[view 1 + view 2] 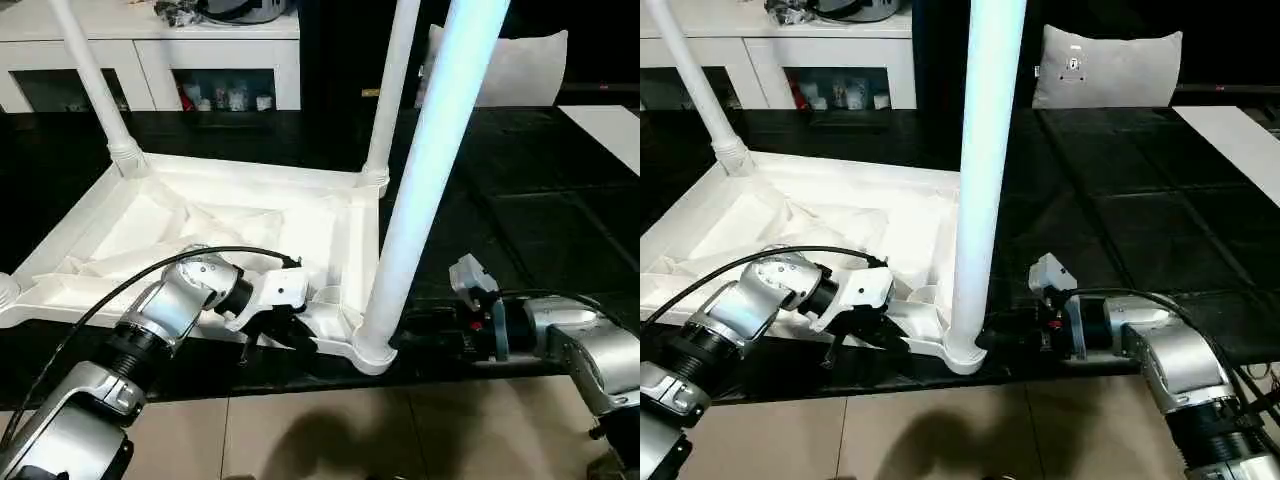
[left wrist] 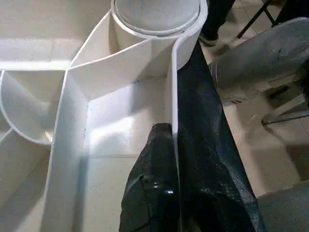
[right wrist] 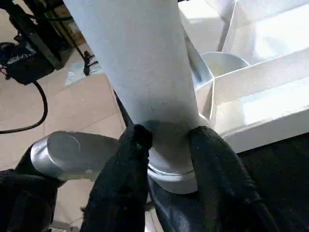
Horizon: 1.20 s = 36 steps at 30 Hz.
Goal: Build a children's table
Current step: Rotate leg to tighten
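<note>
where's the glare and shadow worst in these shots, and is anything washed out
Left eye view: the near leg glows bluish-white, washed out. Left wrist view: a bright patch on the flat panel between the tabletop ribs, the left gripper dark against it. Right wrist view: the right gripper fingers are near-black, detail lost.

Tabletop [image 1: 250, 215]: white moulded plastic, ribbed, smooth with a soft sheen.
Nearest leg [image 1: 425, 180] in the tabletop's near corner socket: white plastic, smooth, satin.
Bench [image 1: 520, 200] beneath the tabletop: black covering, slightly glossy, creased into squares.
Forearms beside the tabletop: brushed silver metal.
Right end effector [image 3: 166, 145] fingers [image 3: 120, 183]: black, wrinkled, faintly shiny.
Floor [image 1: 330, 435] below the bench: pale glossy tile.
</note>
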Available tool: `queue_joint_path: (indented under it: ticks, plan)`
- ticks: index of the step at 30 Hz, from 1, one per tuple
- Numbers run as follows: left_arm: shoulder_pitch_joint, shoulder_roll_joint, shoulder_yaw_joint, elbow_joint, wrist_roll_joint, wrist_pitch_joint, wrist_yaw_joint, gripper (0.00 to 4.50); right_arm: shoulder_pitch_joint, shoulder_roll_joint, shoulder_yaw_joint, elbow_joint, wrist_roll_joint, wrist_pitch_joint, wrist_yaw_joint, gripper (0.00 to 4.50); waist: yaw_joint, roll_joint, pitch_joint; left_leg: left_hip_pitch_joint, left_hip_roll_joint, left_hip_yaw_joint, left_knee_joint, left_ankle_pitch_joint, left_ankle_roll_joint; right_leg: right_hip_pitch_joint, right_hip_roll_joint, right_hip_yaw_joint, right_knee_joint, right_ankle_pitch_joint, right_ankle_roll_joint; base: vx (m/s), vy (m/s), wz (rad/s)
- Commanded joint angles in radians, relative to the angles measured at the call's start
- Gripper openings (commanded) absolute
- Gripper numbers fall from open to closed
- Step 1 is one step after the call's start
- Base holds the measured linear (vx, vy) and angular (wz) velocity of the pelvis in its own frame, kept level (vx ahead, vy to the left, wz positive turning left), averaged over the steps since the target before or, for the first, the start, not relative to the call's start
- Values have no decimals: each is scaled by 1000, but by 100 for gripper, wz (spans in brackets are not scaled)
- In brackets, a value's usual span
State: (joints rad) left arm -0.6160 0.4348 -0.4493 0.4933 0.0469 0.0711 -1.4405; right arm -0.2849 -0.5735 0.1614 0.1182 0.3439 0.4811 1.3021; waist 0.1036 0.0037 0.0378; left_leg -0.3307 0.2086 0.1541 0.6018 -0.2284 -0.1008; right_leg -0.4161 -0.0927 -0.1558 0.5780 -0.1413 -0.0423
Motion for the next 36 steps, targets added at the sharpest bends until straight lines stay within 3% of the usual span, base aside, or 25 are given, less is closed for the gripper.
queue_joint_path:
  ticks: [1,6,11,15,16,25,28,30,31,32,34,36]
  plan:
    - [7,-39,-35,-46,-9,-6,-10,0,-29,23,6,-42,33,-3,-2,170,1,-11,-64,-18,14,10,-65,-84,74,76,-55,54,-79,-406,-52,0,0,0]
    - [9,-40,-33,-49,-7,-5,-9,0,-33,27,9,-40,34,-11,-3,220,1,-12,-66,-19,15,9,-65,-69,77,77,-56,55,-74,-381,-61,0,0,0]
    - [13,-41,-33,-53,-5,-4,-4,0,-36,43,15,-27,-15,-85,-33,267,0,-12,-65,-18,16,10,-66,-72,75,75,-58,56,-74,-380,-67,0,0,0]
    - [14,-40,-34,-54,-3,-4,-2,0,-35,43,17,-23,-12,-83,-25,267,7,-11,-66,-16,20,9,-66,-61,78,75,-59,60,-69,-352,-81,0,0,0]
    - [15,-40,-35,-55,-3,-3,-2,0,-32,42,15,-28,2,-71,-13,241,8,-11,-67,-16,21,9,-66,-60,79,76,-58,60,-68,-345,-83,0,0,0]
    - [18,-42,-27,-63,-11,12,2,0,-25,47,21,-31,18,-56,-15,208,8,-11,-66,-16,18,9,-67,-72,72,77,-59,60,-72,-369,-71,0,0,0]
    - [23,-51,-15,-73,-23,53,17,0,-22,62,13,-42,26,-27,-47,207,7,-11,-65,-17,17,9,-67,-66,71,77,-57,60,-71,-363,-72,0,0,0]
    - [26,-66,-2,-84,-21,118,62,0,-28,97,4,-45,17,-1,-120,207,6,-10,-64,-17,18,8,-68,-68,68,77,-58,59,-72,-371,-71,0,0,0]
    - [27,-88,15,-93,-14,193,125,0,-42,144,-4,-35,-10,22,-223,207,4,-1,-64,-15,18,9,-69,-74,62,75,-58,60,-71,-372,-75,0,0,0]
    - [26,-99,23,-96,-10,233,157,0,-50,168,-8,-28,-26,31,-276,207,0,-6,-59,-15,16,9,-69,-81,48,72,-56,57,-79,-398,-67,0,0,0]
    - [29,-144,56,-115,-2,313,264,0,-88,259,-36,25,-89,62,-481,207,-17,-6,-59,-17,5,8,-68,-97,19,75,-55,46,-88,-473,-30,0,0,0]
    - [29,-179,82,-127,-3,362,331,0,-110,310,-58,52,-108,88,-584,202,-36,-7,-60,-21,1,5,-65,-118,15,79,-54,37,-98,-507,-7,0,0,0]
